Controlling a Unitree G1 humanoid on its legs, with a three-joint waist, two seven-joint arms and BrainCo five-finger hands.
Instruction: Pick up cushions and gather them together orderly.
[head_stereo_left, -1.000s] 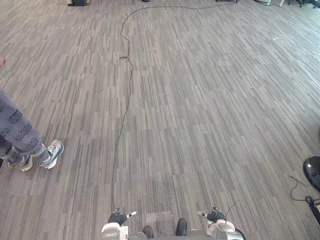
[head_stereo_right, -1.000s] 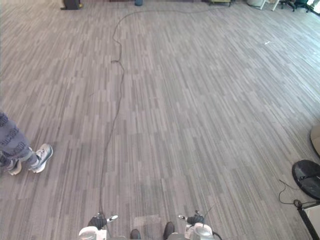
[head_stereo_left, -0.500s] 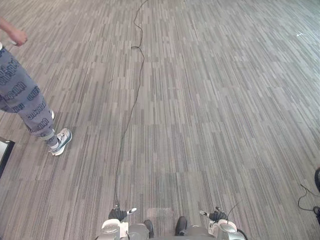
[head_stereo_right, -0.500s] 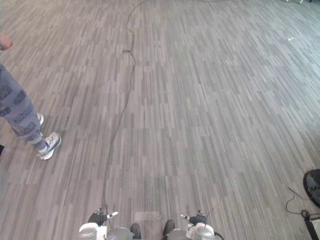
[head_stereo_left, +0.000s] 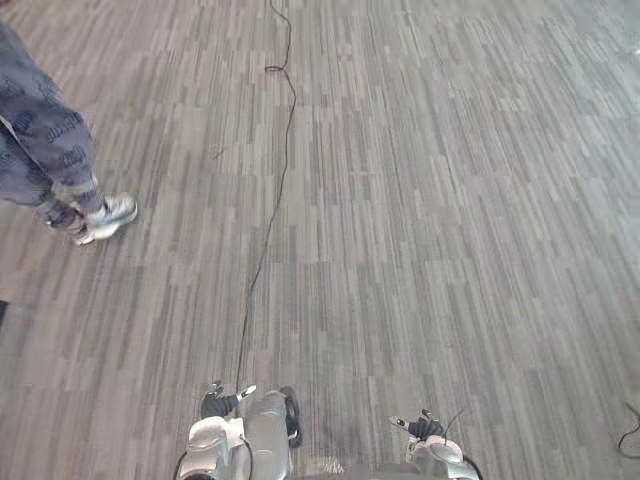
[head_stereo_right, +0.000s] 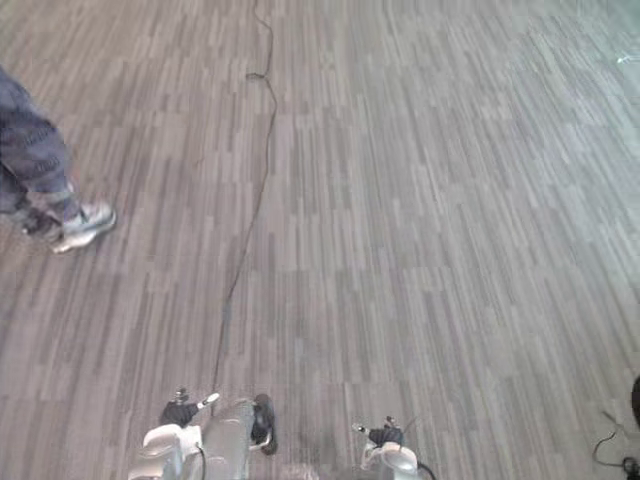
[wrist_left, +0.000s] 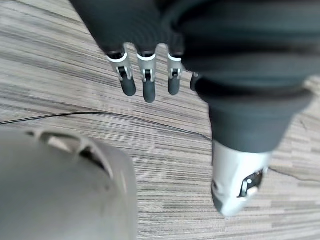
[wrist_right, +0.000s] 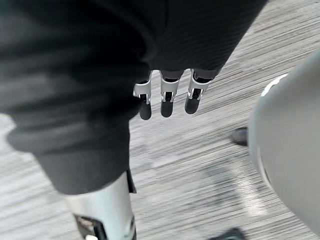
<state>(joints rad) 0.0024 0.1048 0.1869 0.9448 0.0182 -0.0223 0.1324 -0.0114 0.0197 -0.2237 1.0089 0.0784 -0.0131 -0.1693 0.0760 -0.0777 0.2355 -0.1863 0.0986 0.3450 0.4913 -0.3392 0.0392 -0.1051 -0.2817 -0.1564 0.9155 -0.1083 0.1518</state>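
Note:
My left hand (wrist_left: 145, 80) hangs over the grey striped carpet (head_stereo_left: 420, 200), its fingers straight and holding nothing. My right hand (wrist_right: 167, 95) hangs the same way, fingers relaxed and empty. In the left eye view both hands sit low at the bottom edge, the left hand (head_stereo_left: 215, 405) and the right hand (head_stereo_left: 427, 428), on either side of my body.
A person's legs in patterned grey trousers (head_stereo_left: 45, 140) stand at the far left, with light shoes (head_stereo_left: 105, 213) on the carpet. A dark object (head_stereo_right: 636, 398) with a thin wire beside it shows at the lower right edge. Open carpet stretches ahead and to the right.
The camera has moved forward and tipped down, so the floor slid toward me. The person has stepped and now stands further up on the left. The dark base at the right has almost left the picture.

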